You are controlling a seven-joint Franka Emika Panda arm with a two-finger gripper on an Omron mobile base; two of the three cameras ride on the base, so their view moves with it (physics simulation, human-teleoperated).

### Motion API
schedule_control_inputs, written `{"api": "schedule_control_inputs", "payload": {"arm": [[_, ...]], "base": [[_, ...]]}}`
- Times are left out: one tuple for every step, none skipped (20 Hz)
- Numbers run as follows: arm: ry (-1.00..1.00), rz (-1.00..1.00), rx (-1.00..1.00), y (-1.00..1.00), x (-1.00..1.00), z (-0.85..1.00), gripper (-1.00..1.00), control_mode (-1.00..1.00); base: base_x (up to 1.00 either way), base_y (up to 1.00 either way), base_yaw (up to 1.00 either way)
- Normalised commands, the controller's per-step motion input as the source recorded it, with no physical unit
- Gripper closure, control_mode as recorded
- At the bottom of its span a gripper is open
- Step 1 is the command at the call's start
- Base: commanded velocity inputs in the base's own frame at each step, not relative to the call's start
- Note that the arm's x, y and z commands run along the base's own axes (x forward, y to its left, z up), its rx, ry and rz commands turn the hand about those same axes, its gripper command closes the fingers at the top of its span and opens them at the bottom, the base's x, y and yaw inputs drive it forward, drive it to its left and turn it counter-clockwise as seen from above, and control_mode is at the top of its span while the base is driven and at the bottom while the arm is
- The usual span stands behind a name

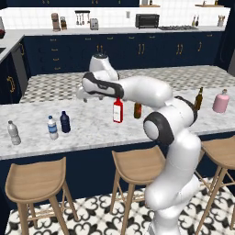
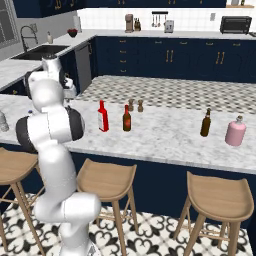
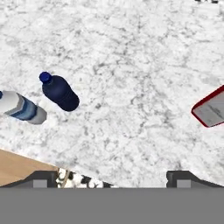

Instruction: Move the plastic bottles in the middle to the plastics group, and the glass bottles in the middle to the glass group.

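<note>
Marble counter (image 1: 92,128) runs across the middle of both base views, and the white arm bends over it from the lower right of the left base view, its elbow high and the forearm reaching toward the upper left of centre. The gripper (image 1: 81,95) hangs above the counter, well above the bottles, and looks straight down; in the hand view its two dark fingertips (image 3: 43,178) sit wide apart at the bottom corners, with nothing between them.

Left of centre in the left base view, the navy-blue bottle (image 1: 65,122) stands upright just beside the blue-labelled water bottle (image 1: 53,128), with the plain greyish bottle (image 1: 13,133) further left near the frame edge. In the hand view the navy one appears at left, next to the labelled one.

At mid-frame the red bottle (image 1: 118,110) stands upright, the slim brown bottle (image 1: 137,110) just to its right. At the right of the frame stand the amber bottle (image 1: 198,99) and the pink bottle (image 1: 221,101), near each other. Two tiny shakers (image 2: 135,105) stand behind the brown bottle in the right base view.
</note>
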Motion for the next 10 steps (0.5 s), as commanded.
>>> {"api": "schedule_control_inputs", "payload": {"arm": [[-0.24,0.08,0.08,-1.0,-0.47,0.04,-1.0,-1.0],[-0.18,0.05,0.08,-0.94,-0.3,0.08,-1.0,-1.0],[-0.06,0.0,0.05,-0.88,-0.03,0.19,-1.0,-1.0],[0.0,0.0,0.07,-0.89,-0.01,0.18,-1.0,-1.0],[0.0,0.0,0.11,-0.89,0.0,0.25,-1.0,-1.0],[0.0,0.0,0.1,-0.77,0.01,0.31,-1.0,-1.0],[0.0,-0.05,0.06,-0.63,0.11,0.31,-1.0,-1.0],[0.0,-0.07,0.08,-0.66,0.14,0.29,-1.0,-1.0],[0.0,-0.07,0.09,-0.66,0.15,0.26,-1.0,-1.0],[0.0,-0.1,0.05,-0.64,0.25,0.25,-1.0,-1.0]], "base": [[0.0,0.0,0.0],[0.0,0.0,0.0],[0.0,0.0,0.0],[0.0,0.0,0.0],[0.0,0.0,0.0],[0.0,0.0,0.0],[0.0,0.0,0.0],[0.0,0.0,0.0],[0.0,0.0,0.0],[0.0,0.0,0.0]]}}
